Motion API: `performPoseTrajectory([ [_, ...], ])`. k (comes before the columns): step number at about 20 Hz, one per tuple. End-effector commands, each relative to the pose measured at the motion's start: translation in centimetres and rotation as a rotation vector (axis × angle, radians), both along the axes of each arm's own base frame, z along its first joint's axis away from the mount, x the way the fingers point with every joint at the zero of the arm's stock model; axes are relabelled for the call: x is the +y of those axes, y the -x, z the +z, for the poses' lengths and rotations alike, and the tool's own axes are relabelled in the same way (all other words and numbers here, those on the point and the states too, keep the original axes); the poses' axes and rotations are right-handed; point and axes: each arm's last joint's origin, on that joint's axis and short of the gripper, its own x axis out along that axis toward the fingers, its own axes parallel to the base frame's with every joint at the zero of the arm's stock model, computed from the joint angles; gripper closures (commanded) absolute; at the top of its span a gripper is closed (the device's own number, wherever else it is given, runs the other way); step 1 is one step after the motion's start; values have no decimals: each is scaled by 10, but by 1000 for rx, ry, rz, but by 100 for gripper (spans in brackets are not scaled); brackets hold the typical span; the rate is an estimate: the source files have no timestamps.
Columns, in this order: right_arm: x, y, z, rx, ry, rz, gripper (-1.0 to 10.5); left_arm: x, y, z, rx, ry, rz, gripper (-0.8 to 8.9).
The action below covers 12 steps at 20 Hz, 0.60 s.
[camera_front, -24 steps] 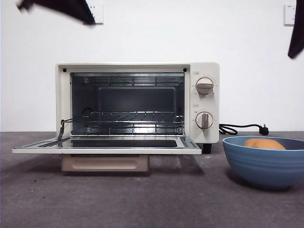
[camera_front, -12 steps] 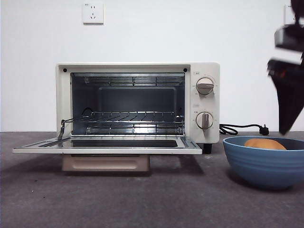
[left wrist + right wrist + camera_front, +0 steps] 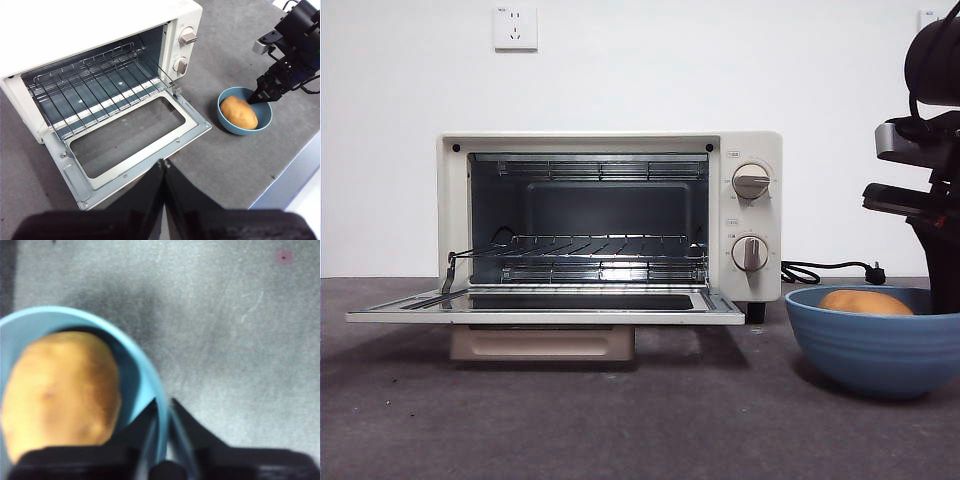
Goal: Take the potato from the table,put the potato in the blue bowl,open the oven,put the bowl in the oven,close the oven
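The cream oven (image 3: 750, 215) stands with its glass door (image 3: 545, 310) folded down flat and its wire rack (image 3: 590, 245) bare. To its right the blue bowl (image 3: 870, 345) sits on the table with the tan potato (image 3: 865, 302) inside. My right gripper (image 3: 945, 290) has come down on the bowl's far-right rim. In the right wrist view its jaws (image 3: 164, 402) straddle that rim (image 3: 125, 345), one inside next to the potato (image 3: 60, 390) and one outside, pressed close on it. My left gripper (image 3: 163, 162) hovers shut and empty, high above the door's front edge.
A black power cord (image 3: 830, 270) trails on the table behind the bowl. A wall socket (image 3: 515, 27) is above the oven. The table's edge (image 3: 290, 165) runs close beside the bowl (image 3: 223, 120). Bare dark tabletop (image 3: 650, 420) lies before the oven.
The right arm dropped from the top right corner to the bowl's rim, and the bowl shifted slightly left. The left arm's tip left the front view's top left.
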Motion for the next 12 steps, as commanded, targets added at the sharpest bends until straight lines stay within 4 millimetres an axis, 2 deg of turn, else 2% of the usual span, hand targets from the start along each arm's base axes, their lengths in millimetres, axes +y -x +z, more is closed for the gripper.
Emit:
performPoseTrajectory([
  [1, 0, 2, 0, -4, 1, 10, 959, 0, 0, -1, 1, -4, 0, 822],
  [4, 2, 8, 15, -56, -13, 20, 959, 1, -1, -2, -11, -37, 45, 821],
  [7, 13, 20, 45, -113, -34, 70, 959, 3, 0, -4, -8, -84, 70, 821],
  [10, 42, 25, 75, -193, -89, 151, 959, 3, 0, -6, 10, -94, 67, 822],
  [12, 63, 24, 89, -255, -138, 196, 960, 3, 0, -6, 13, -94, 66, 821],
])
